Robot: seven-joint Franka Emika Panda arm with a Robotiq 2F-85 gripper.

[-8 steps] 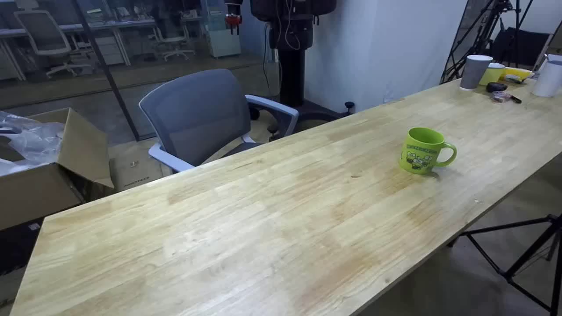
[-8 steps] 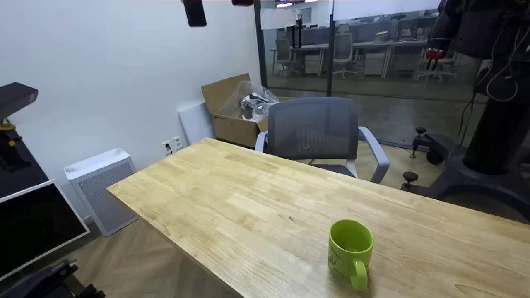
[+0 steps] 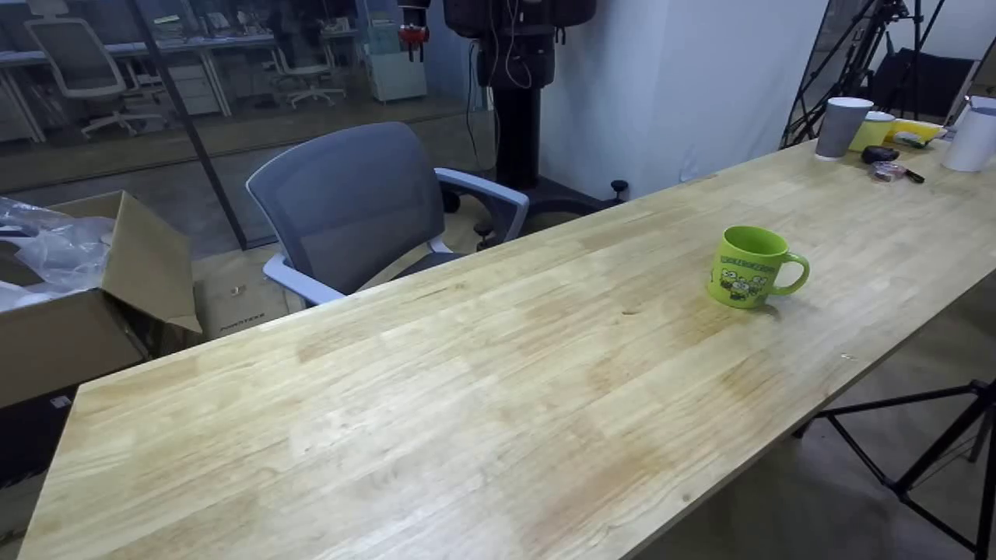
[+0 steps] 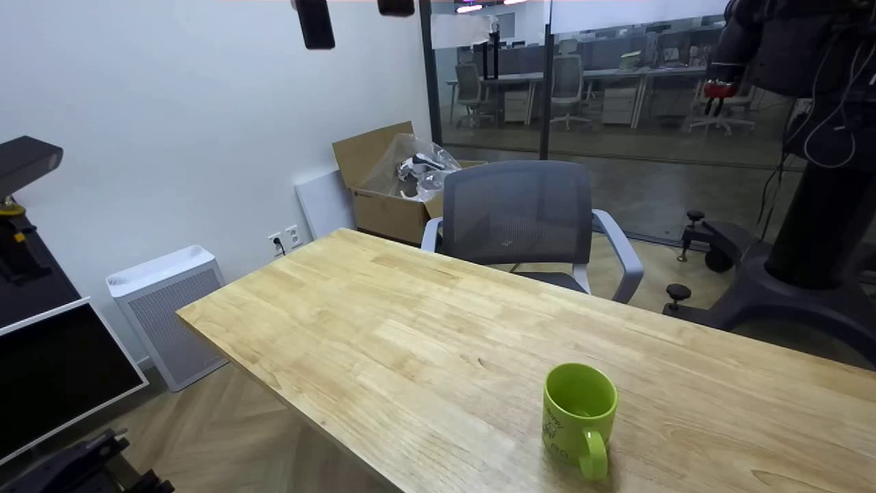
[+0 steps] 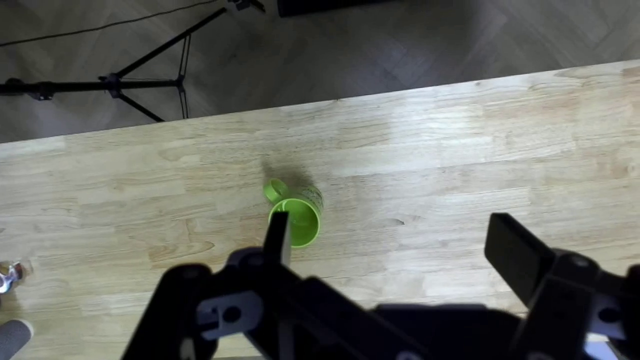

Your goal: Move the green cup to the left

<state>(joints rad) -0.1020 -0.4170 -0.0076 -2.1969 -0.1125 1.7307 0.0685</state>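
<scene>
The green cup is a lime-green mug with a loop handle and dark printed figures. It stands upright on the wooden table in both exterior views (image 3: 739, 276) (image 4: 573, 431). In the wrist view the green cup (image 5: 305, 220) is seen from above, with its handle to the upper left. My gripper (image 5: 389, 217) is open and empty, high above the table. Its left finger covers part of the cup's rim in that view; the cup is not between the fingers. In an exterior view only the fingertips (image 4: 317, 27) show at the top edge.
The wooden table (image 3: 436, 397) is long. At its far end stand a grey cup (image 3: 843, 128), a yellow-green cup (image 3: 873, 132), a yellow bowl (image 3: 918, 131) and a white container (image 3: 971, 140). A chair (image 3: 350, 206) stands at the table's side. Tripod legs (image 5: 145, 85) stand beyond an edge.
The fingertips at the top of an exterior view have moved slightly down and a little left. The green cup has not moved.
</scene>
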